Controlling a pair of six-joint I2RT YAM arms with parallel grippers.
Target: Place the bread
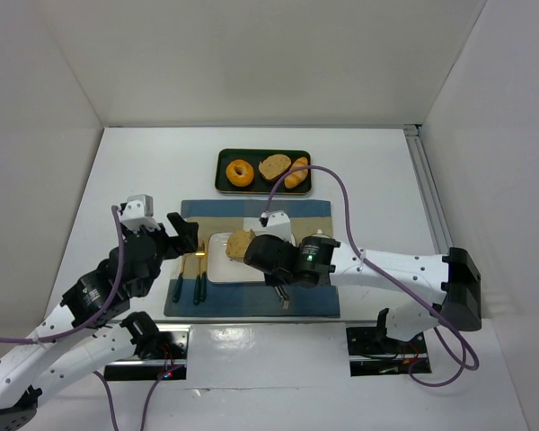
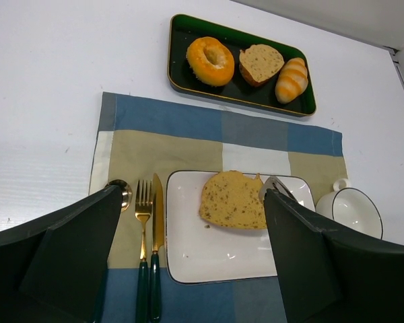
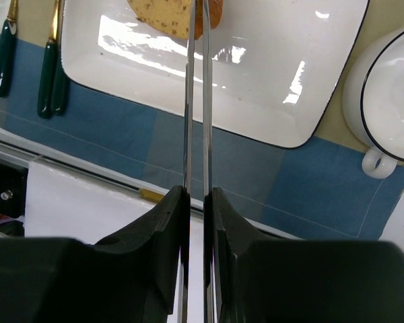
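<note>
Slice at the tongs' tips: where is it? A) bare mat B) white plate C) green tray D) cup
B: the slice lies on the white plate with the tongs at its right edge; the tray holds a different slice.

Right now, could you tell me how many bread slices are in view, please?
2. One slice lies on the white plate; the other slice sits in the green tray between doughnut and croissant.

Left tool (image 2: 192,194) spread wide, right tool (image 3: 196,196) fully closed.
</note>
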